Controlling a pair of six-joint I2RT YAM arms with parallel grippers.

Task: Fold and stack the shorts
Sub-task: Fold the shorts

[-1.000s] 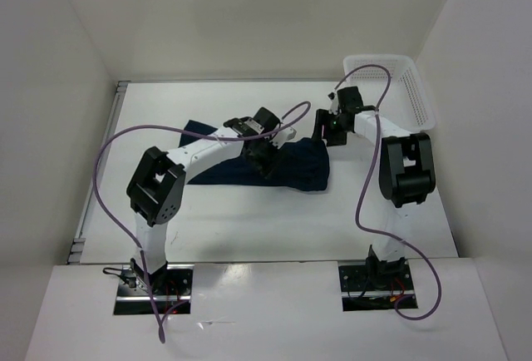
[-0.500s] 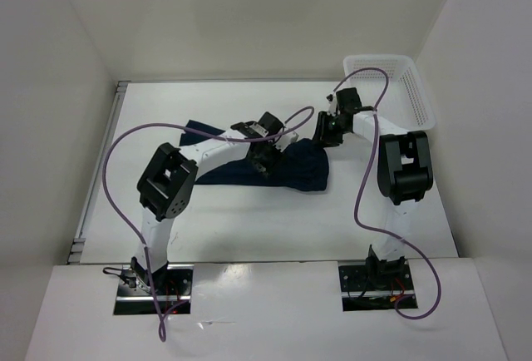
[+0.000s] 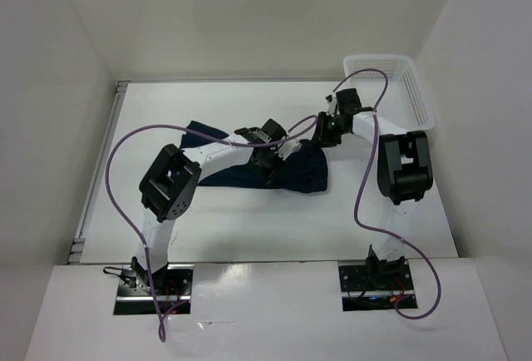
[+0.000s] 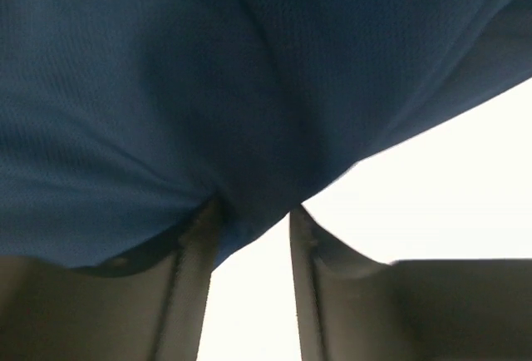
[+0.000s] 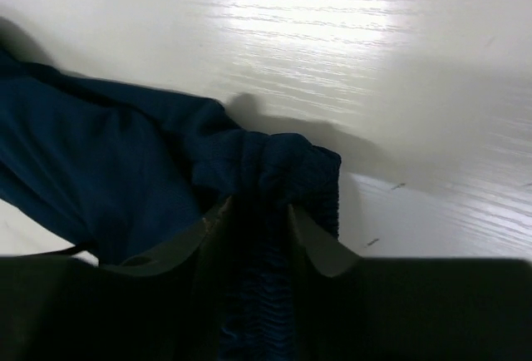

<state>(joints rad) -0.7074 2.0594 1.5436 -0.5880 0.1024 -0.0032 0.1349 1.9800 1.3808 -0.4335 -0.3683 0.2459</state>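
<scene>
Lying on the white table [image 3: 208,220], the dark navy shorts [image 3: 303,174] sit to the left of the white mesh basket [image 3: 420,99] and nearer the arm bases than it, well apart from it. Their end away from the basket is flatter; the end toward the basket is rumpled. The right tool [image 5: 253,215] pinches the shorts at the corner closest to the basket: in the right wrist view its two fingers press on a bunched, ribbed band of the cloth gathered into folds between them, with bare table beyond. The left tool [image 4: 249,221] is farther from the basket, over the middle of the shorts; in the left wrist view its fingers stand close together with the blue cloth's lower edge caught between them, and the fabric fills the upper part of that view
</scene>
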